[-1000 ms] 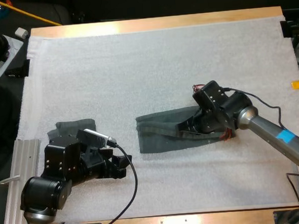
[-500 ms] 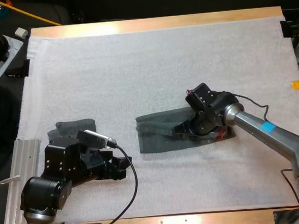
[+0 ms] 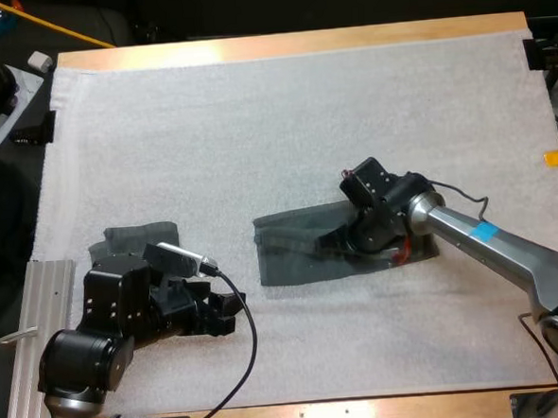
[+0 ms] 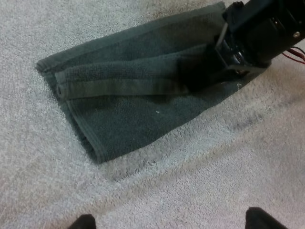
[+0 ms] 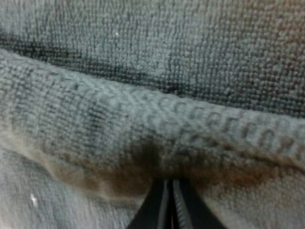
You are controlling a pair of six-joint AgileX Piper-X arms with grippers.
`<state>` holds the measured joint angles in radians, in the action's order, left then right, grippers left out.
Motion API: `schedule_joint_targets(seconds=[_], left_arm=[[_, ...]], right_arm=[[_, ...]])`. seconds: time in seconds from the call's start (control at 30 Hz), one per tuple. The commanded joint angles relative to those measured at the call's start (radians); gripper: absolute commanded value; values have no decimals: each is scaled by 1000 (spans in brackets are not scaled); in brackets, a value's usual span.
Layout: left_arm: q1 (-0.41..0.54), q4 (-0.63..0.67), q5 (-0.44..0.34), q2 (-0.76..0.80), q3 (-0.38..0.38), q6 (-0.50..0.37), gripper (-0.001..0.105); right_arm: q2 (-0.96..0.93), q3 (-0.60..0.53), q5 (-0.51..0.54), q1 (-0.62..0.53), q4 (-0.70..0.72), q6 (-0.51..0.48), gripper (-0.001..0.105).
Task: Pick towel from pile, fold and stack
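One towel [image 3: 287,258] lies beneath closed right pincer [image 3: 327,245].

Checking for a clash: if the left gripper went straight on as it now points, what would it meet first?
Likely the towel at its near hem, the left gripper crossing bare mat first; its height above the mat is unclear.

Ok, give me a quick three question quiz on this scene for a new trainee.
1. True or false: the left hand is touching the flat towel.
2. Where is the right hand? A: on the flat towel. B: touching the left hand. C: raised high above everything.
3. How many towels lie on the mat?
Key: 1 false; 2 A; 3 two, the flat towel and a second towel near the left hand.
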<state>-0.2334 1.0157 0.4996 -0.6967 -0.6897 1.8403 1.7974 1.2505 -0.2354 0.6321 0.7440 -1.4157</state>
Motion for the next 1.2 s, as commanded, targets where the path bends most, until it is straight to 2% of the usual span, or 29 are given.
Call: schedule_joint_targets(seconds=[0.0,0.27,0.53,0.67,0.8,1.1,1.17], left_arm=[[-2,2,9,-1,-5,-3,61],[-2,8,14,0,-5,-7,61],[1,11,17,2,-5,2,61],[0,14,19,-1,-5,0,60],[-2,14,20,0,-6,1,60],[-3,10,27,-3,-6,0,60],[-3,9,24,0,-5,2,60]], right_arm=[[15,12,30,6,-71,39,0],[34,49,225,0,-314,180,0],[3,131,308,-44,-362,165,0],[-45,148,333,-38,-311,109,0],[-88,157,305,-33,-215,58,0],[-102,148,103,-17,120,-30,0],[-98,146,75,-8,129,-37,0]])
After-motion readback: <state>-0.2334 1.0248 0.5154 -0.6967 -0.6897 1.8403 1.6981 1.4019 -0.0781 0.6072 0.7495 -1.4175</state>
